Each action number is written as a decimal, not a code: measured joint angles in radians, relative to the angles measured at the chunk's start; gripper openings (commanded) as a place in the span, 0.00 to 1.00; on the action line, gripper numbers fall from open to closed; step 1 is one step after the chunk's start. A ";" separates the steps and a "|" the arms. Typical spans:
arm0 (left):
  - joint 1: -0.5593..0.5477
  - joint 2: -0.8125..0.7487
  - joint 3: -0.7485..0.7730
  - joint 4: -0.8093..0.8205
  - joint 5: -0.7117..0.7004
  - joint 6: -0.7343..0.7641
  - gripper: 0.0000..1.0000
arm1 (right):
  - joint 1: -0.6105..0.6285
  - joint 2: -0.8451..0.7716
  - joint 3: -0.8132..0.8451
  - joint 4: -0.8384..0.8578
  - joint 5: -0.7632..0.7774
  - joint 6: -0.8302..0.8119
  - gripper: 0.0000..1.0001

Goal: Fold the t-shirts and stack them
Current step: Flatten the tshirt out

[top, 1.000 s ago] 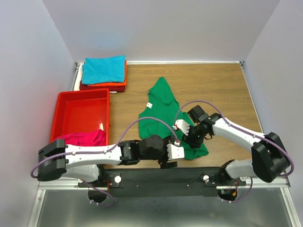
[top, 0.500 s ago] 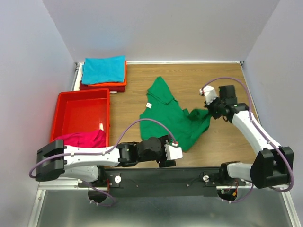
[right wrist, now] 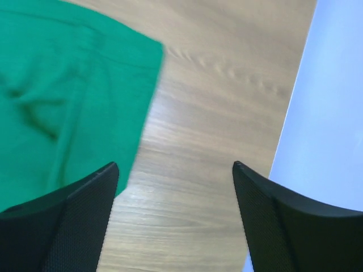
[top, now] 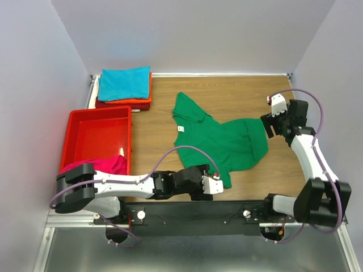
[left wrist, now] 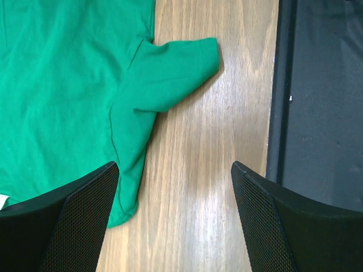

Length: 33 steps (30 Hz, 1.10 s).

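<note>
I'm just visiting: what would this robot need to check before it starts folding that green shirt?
1. Green t-shirt spread out on the table: ok, only a few creases.
2. Left gripper open and empty: ok.
3. Right gripper open, holding no cloth: ok.
4. Folded stack in the far left corner tidy: ok.
5. Magenta t-shirt folded: not ok, it is bunched at the near end of the red tray.
</note>
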State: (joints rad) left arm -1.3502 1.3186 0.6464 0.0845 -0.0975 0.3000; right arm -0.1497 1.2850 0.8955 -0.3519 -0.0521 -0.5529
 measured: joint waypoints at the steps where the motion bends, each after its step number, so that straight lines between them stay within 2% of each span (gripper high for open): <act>1: 0.000 0.010 0.008 -0.001 0.000 0.005 0.88 | 0.000 -0.040 -0.004 -0.014 -0.042 -0.034 0.89; 2: 0.000 0.024 0.018 0.000 -0.001 0.011 0.88 | 0.001 -0.080 -0.005 -0.040 -0.114 -0.078 0.89; 5: 0.000 0.056 0.043 0.001 -0.002 0.028 0.86 | 0.003 -0.109 -0.003 -0.105 -0.253 -0.151 0.79; 7: 0.008 0.090 0.072 -0.003 -0.002 0.032 0.82 | 0.006 -0.067 0.001 -0.147 -0.328 -0.164 0.73; 9: 0.020 0.129 0.108 -0.007 -0.001 0.033 0.80 | 0.007 0.037 0.003 -0.185 -0.373 -0.159 0.72; 13: 0.067 0.204 0.172 -0.012 0.004 0.035 0.78 | 0.006 0.153 -0.014 -0.232 -0.388 -0.134 0.73; 20: 0.108 0.299 0.238 -0.021 0.029 0.041 0.71 | 0.006 0.134 -0.034 -0.243 -0.378 -0.082 0.73; 26: 0.108 0.402 0.294 -0.042 0.039 0.048 0.70 | 0.006 0.137 -0.035 -0.224 -0.356 -0.033 0.73; 31: 0.116 0.445 0.317 -0.070 0.038 0.052 0.58 | 0.007 0.180 -0.035 -0.201 -0.352 0.008 0.72; 33: 0.127 0.459 0.325 -0.079 0.038 0.048 0.44 | 0.012 0.196 -0.035 -0.192 -0.348 0.020 0.66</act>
State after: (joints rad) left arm -1.2232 1.7771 0.9710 0.0055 -0.0593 0.3477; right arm -0.1375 1.4815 0.8608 -0.5438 -0.3996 -0.5331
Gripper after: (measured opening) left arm 0.554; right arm 0.715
